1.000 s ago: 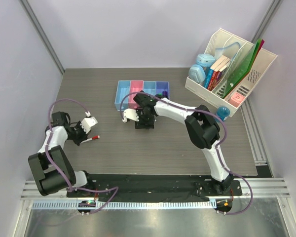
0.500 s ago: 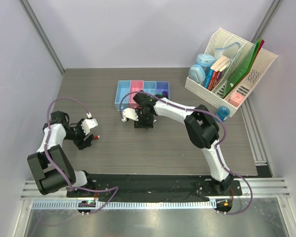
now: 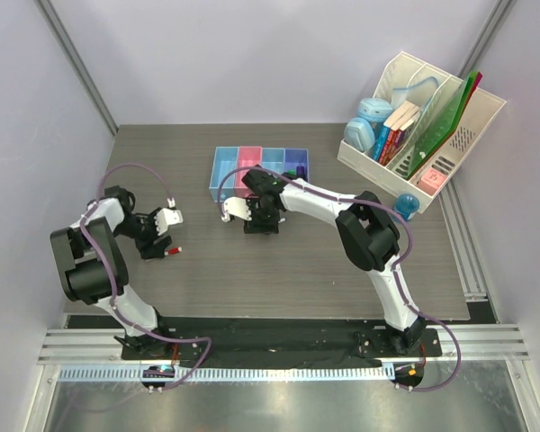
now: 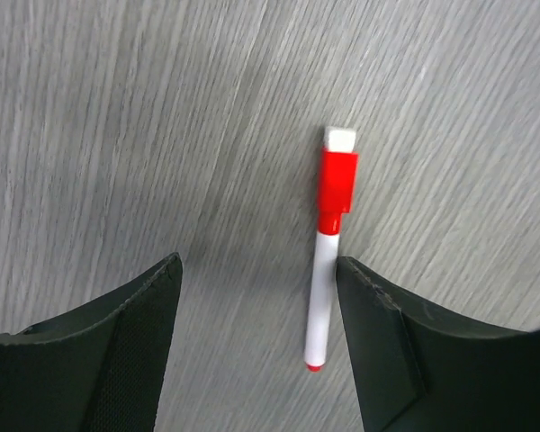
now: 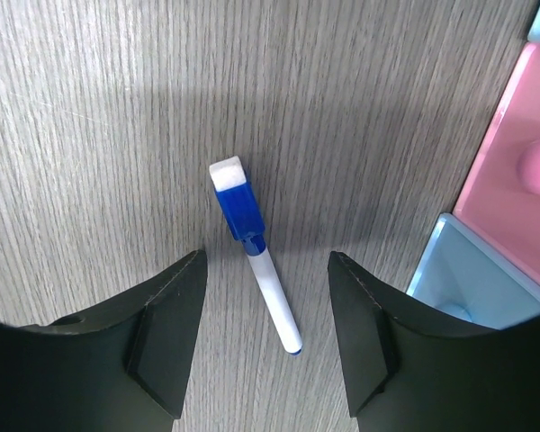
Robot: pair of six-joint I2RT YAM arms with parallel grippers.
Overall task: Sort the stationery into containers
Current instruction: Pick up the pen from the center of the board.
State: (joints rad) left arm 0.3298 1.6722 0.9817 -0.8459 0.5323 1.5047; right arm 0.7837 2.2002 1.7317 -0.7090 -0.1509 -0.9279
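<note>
Jaws on my left arm stand open over the red-capped marker [image 4: 328, 243], which lies flat and ungripped on the surface [image 3: 297, 270] near its left edge. Jaws on my right arm are open too, straddling the blue-capped marker [image 5: 252, 252], which lies flat just beside the row of trays [image 3: 223, 171] toward the far edge.

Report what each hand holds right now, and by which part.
Nothing held: left hand open over the red-capped marker, right hand open over the blue-capped marker, both lying free.
</note>
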